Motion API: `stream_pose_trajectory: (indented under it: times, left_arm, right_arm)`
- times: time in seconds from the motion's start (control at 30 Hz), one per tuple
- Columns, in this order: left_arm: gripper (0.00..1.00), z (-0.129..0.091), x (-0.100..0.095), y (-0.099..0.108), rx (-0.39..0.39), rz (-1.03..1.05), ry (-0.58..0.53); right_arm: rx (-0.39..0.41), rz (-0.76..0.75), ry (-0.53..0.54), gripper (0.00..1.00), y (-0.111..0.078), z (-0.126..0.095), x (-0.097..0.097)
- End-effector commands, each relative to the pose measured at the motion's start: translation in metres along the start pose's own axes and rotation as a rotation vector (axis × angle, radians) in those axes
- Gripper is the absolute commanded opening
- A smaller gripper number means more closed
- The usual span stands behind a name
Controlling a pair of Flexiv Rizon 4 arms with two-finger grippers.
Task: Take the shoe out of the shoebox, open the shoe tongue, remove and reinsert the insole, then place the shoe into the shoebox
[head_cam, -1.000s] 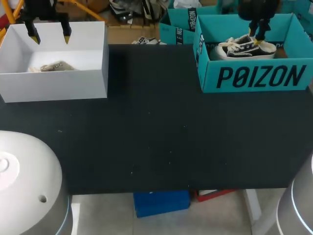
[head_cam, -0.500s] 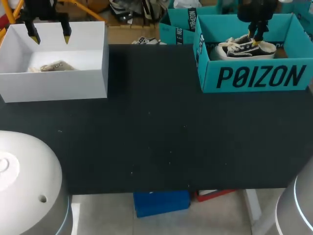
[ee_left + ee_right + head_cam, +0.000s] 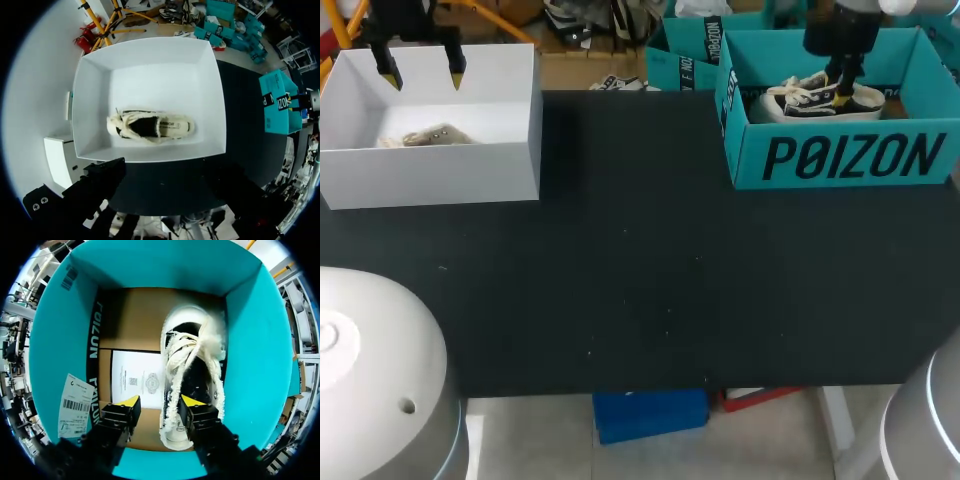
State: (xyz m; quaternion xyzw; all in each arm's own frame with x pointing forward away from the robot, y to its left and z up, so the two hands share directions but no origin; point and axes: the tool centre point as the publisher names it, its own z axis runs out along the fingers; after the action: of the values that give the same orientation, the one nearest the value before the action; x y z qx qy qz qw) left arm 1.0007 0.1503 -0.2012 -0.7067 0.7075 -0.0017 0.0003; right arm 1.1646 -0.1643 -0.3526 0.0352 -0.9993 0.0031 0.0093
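A black-and-white sneaker with white laces lies in the teal shoebox at the back right. My right gripper hangs just over it. In the right wrist view the gripper stands open. One yellow tip is over the sneaker and the other over the box floor beside it, a gap showing. My left gripper is open above the far edge of the white box. A beige shoe lies inside that box.
A printed sheet lies on the shoebox floor and a label sticks to its inner wall. The black table stretches between the two boxes. My arms' pale bases stand at the front corners.
My right gripper has come down a little toward the sneaker in the teal shoebox. The left arm and both shoes are where they were.
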Motion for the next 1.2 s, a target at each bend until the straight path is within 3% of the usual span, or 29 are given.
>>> stream_pose_trajectory:
  times: [0.03,0.93,0.97,1.07,1.2]
  left_arm:
    - [1.00,-0.001,0.000,0.000,-0.002,0.000,-0.001]
    - [1.00,-0.001,0.000,0.000,-0.002,0.000,-0.001]
    - [1.00,-0.001,0.000,0.000,-0.002,0.000,-0.001]
    - [1.00,-0.001,0.000,0.000,-0.002,0.000,-0.001]
    - [1.00,-0.001,0.000,0.000,-0.002,0.000,-0.001]
  right_arm:
    - [-0.001,0.006,0.001,0.47,-0.001,0.007,0.004]
    - [0.033,0.024,-0.019,0.42,-0.016,0.054,-0.005]
    - [0.035,0.023,-0.019,0.39,-0.016,0.054,-0.006]
    - [0.043,0.020,-0.023,0.00,-0.016,0.055,-0.008]
    - [0.052,0.016,-0.028,0.00,-0.014,0.057,-0.010]
